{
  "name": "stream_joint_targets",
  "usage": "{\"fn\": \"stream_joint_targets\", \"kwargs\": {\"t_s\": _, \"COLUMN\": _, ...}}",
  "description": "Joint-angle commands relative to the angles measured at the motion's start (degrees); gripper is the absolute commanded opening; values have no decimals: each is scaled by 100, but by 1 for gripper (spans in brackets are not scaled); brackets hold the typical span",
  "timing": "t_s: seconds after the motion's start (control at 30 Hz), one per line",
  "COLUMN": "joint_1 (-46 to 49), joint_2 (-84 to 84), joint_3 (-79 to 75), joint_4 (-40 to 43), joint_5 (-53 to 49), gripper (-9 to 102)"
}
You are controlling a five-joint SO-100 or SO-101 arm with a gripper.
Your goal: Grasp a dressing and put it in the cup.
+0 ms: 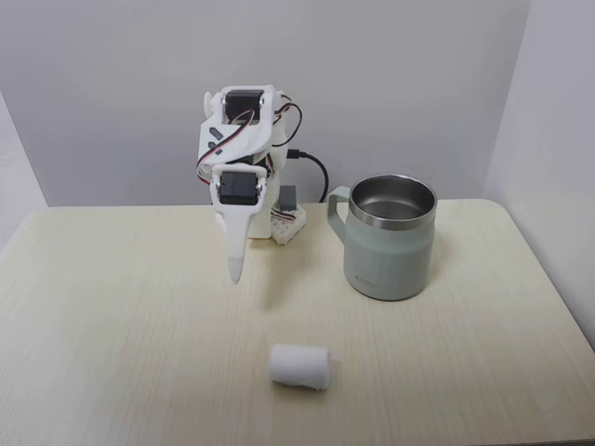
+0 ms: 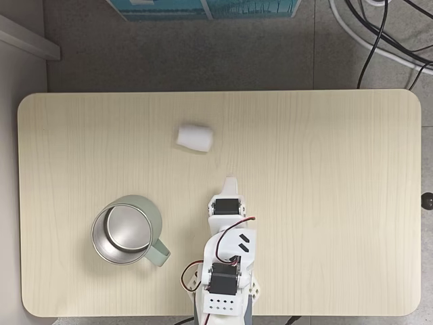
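Fixed views both give us the table (image 1: 112, 307) (image 2: 325, 169), pale wood grain with rounded corners, and from above it sits on grey floor with black cables (image 2: 379, 34) trailing at the top right and a blue-green box (image 2: 203, 7) at the top edge.

Next in size, the arm (image 1: 244, 158) (image 2: 226, 264): white plastic, black servos, red and black wires looping around the joints. It's folded up over its base at the table's edge, a black cable running off behind it in the front view.

Now the cup (image 1: 390, 237) (image 2: 127, 230), grey-green, squat, steel rim and shiny inside, standing upright. In the front view it stands to the right of the arm with the handle pointing left toward the base; from above it's left of the arm, handle toward the lower right. Close to the base, not touching.

The gripper (image 1: 234, 269) (image 2: 230, 184) hangs tip-down above the table, fingers looking drawn together into one narrow point, nothing between them.

And the smallest, the dressing (image 1: 299, 366) (image 2: 194, 137): a white roll lying on its side on the bare table, apart from the gripper tip and well apart from the cup.
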Motion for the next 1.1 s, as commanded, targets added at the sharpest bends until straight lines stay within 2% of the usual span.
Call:
{"fn": "stream_joint_targets", "kwargs": {"t_s": 0.0, "joint_1": 369, "joint_2": 35, "joint_3": 0, "joint_4": -149, "joint_5": 97, "gripper": 0}}
{"fn": "stream_joint_targets", "kwargs": {"t_s": 0.57, "joint_1": 378, "joint_2": 35, "joint_3": 9, "joint_4": -132, "joint_5": 158, "gripper": 0}}
{"fn": "stream_joint_targets", "kwargs": {"t_s": 0.77, "joint_1": 79, "joint_2": 132, "joint_3": 1318, "joint_4": 598, "joint_5": 316, "gripper": 2}}
{"fn": "stream_joint_targets", "kwargs": {"t_s": 1.07, "joint_1": -369, "joint_2": 3146, "joint_3": 3252, "joint_4": 642, "joint_5": 1002, "gripper": 18}}
